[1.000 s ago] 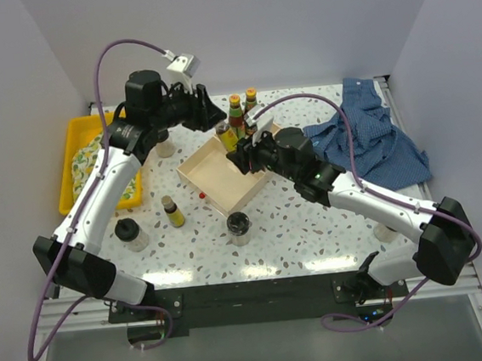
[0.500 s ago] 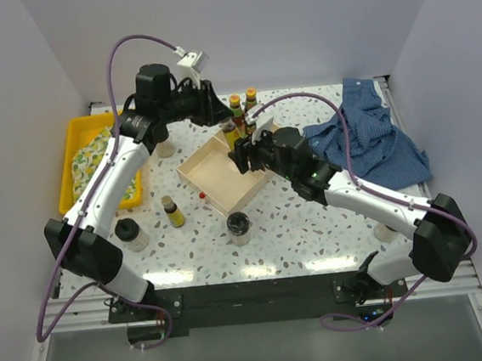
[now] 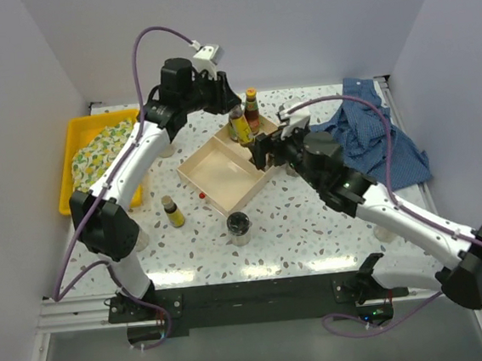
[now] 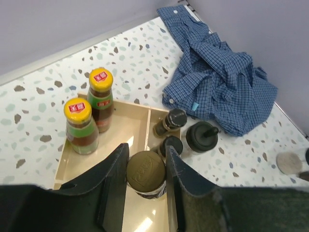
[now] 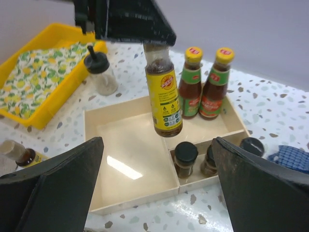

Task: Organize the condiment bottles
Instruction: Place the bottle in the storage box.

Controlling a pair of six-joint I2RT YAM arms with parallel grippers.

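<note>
The left gripper (image 4: 146, 164) is clamped tight on the cap of a yellow-labelled bottle (image 5: 164, 99). The bottle hangs straight up and down, cap at the top between the black fingers (image 5: 145, 29) and base pointing down at the pale wooden box (image 3: 215, 179). From above it sits over the box's large compartment, right beside the divider. I cannot tell whether its base touches the floor of the box.

The right gripper (image 5: 154, 145) has its jaws spread wide with nothing between them. It is near the box's right side, facing the hanging bottle.

Two slim sauce bottles (image 5: 203, 82) with yellow caps stand upright side by side in the far compartment, just behind the held one. In the small compartment three little dark-capped jars (image 5: 185, 157) stand next to each other, also upright. A black-topped jar (image 4: 202, 136) sits on the table (image 3: 314, 233) just outside that corner of the box, between it and a crumpled blue checked shirt (image 3: 373, 134).

In front of the box, well apart from each other, a small yellow bottle (image 3: 172, 211) and a squat black-lidded jar (image 3: 239, 226) both stand upright on the speckled tabletop. A clear bottle with a black pourer top (image 5: 100, 70) stands between the box and the yellow tray (image 3: 68, 163) at the left.
</note>
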